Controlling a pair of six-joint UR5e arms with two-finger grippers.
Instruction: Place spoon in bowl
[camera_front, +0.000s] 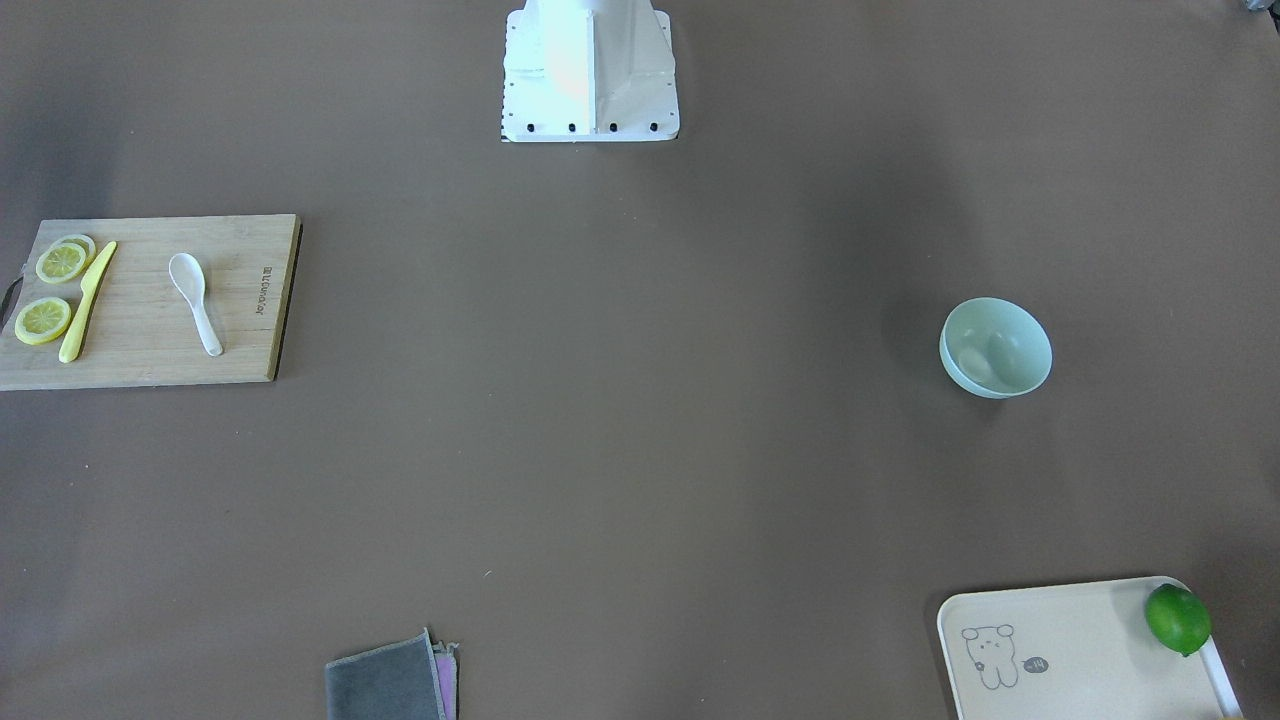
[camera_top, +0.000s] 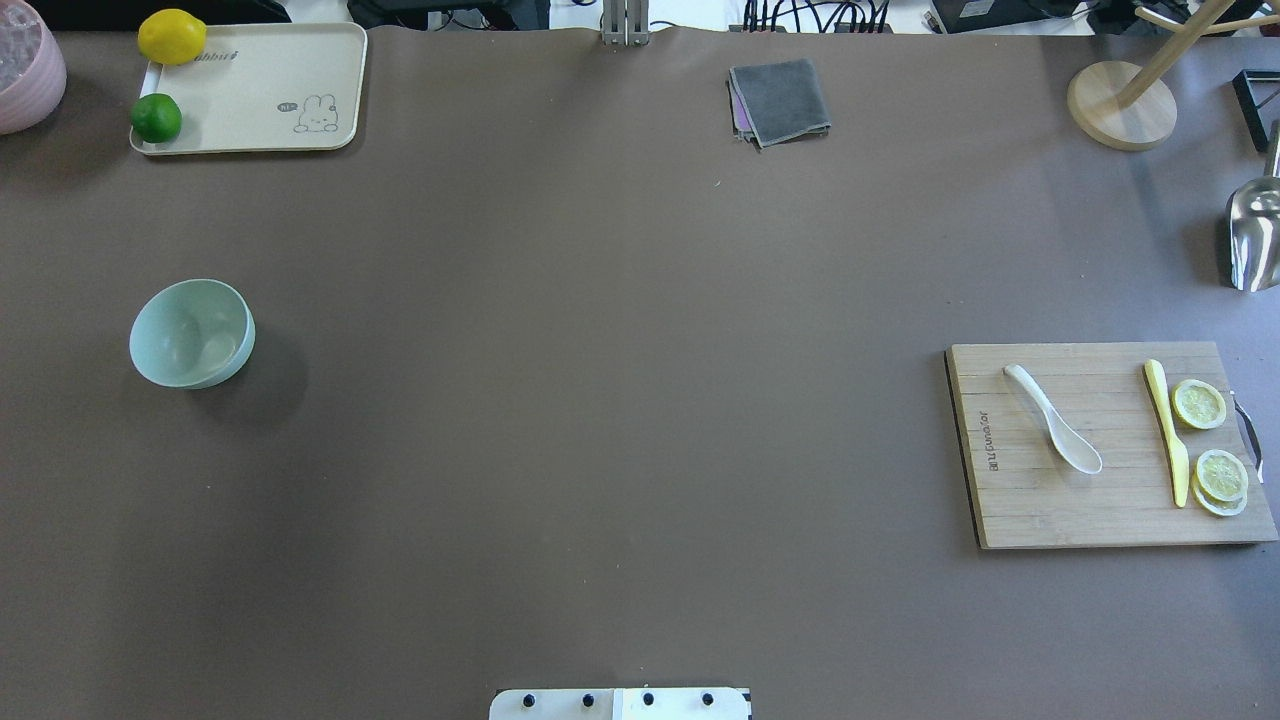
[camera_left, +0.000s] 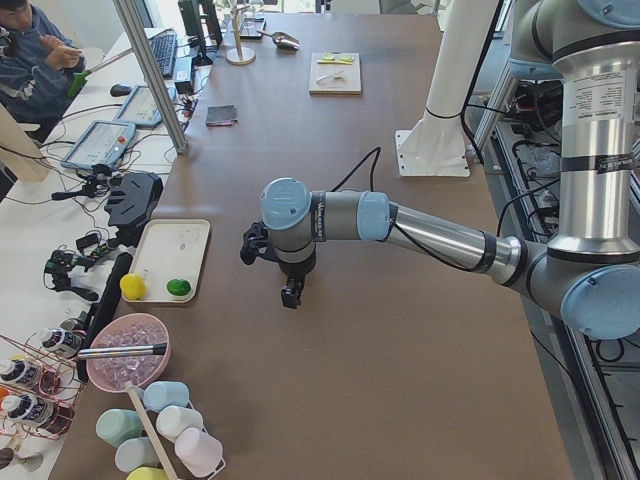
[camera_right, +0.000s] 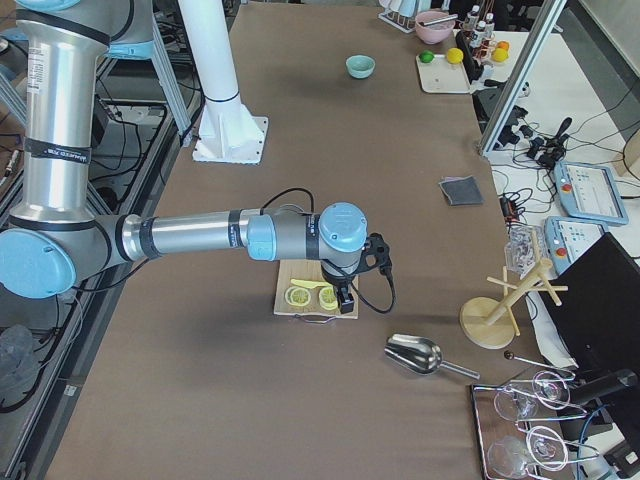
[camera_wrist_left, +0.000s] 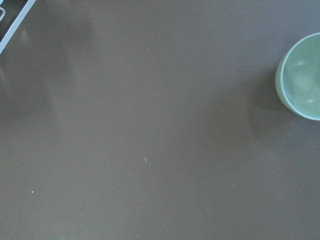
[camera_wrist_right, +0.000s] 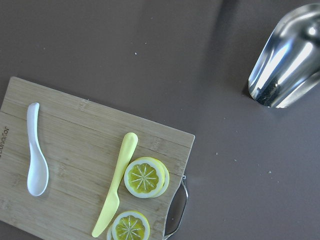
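The white spoon lies on a wooden cutting board on the robot's right side, and also shows in the overhead view and the right wrist view. The empty mint-green bowl stands on the robot's left side, at the right edge of the left wrist view. My left gripper hangs above the table near the bowl's area. My right gripper hangs above the board. Both show only in the side views, so I cannot tell whether they are open or shut.
A yellow knife and lemon slices share the board. A cream tray holds a lime and a lemon. A grey cloth, a metal scoop and a wooden stand lie along the far side.
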